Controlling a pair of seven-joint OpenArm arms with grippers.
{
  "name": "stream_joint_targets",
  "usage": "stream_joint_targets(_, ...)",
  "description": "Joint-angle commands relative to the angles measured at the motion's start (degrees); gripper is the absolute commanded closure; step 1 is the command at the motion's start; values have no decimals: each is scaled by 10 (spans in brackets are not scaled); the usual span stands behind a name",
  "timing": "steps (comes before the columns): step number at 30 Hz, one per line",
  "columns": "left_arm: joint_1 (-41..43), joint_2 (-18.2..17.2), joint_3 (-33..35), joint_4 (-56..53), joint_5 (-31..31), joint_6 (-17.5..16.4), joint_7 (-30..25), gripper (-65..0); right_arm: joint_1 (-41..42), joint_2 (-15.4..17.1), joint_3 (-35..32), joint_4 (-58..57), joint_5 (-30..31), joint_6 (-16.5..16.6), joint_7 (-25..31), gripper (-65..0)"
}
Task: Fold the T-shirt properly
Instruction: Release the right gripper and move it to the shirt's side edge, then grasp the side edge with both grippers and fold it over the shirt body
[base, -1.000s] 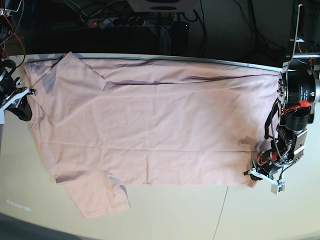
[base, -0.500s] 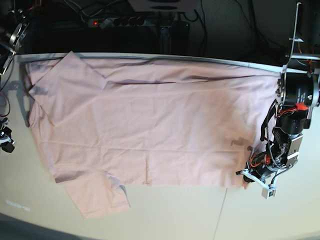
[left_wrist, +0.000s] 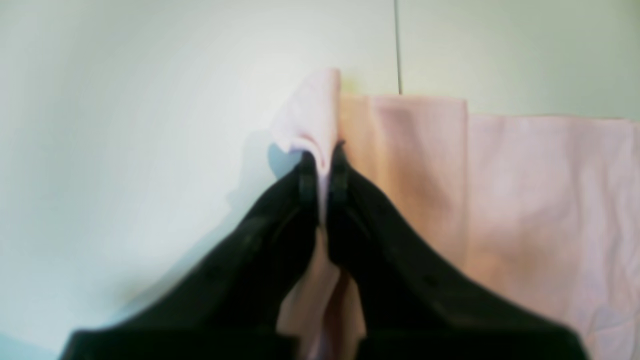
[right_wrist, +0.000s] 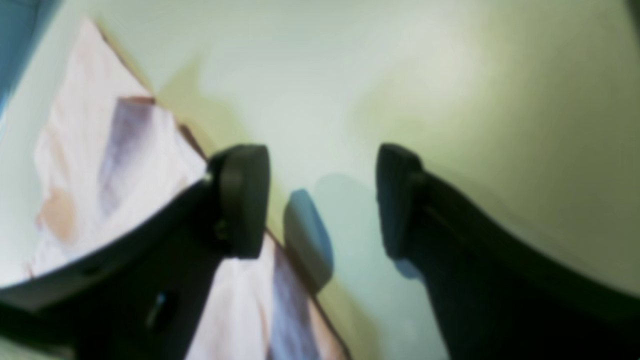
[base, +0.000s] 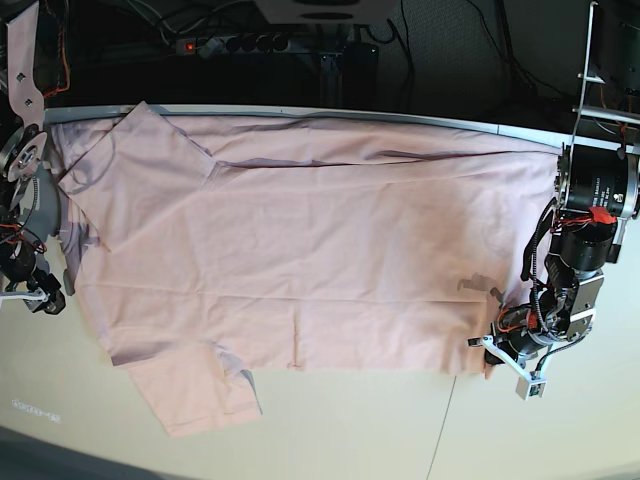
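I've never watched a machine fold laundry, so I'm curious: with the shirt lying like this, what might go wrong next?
1. Only the left pincer pinches the T-shirt, at one corner of its edge. Pulling from there alone could drag or bunch the cloth rather than fold it.
2. The right pincer is open above bare table, beside the shirt's edge. It may close on nothing.
3. The shirt's far edge lies along the table's back rim, so a tug could slide it off.
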Motion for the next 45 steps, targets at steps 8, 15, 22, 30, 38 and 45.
stream_joint_targets(8, -13, -2, 2, -2, 15, -4, 43, 0, 19, -40, 1, -2, -3, -10, 10, -347)
stream_joint_targets(15, -19, -1, 2, -2, 14, -4, 43, 0, 20, -89, 1, 1, -44, -9, 36, -347)
stream_joint_targets(22, -19, -2, 2, -2, 14, -4, 44, 0, 43, -120, -11, 3, -96, -7, 36, -347)
stream_joint_targets(30, -19, -1, 2, -2, 14, -4, 45, 0, 48, -122, -171, 3, -111, -8, 38, -334)
stream_joint_targets(38, -19, -2, 2, -2, 12, -4, 41, 0, 47, -113, -266, 5, -156, -9, 68, 0)
stream_joint_targets(45, -20, -21, 2, -2, -38, -80, 56, 0, 38, -101, -265, 56, -166, -6, 65, 0)
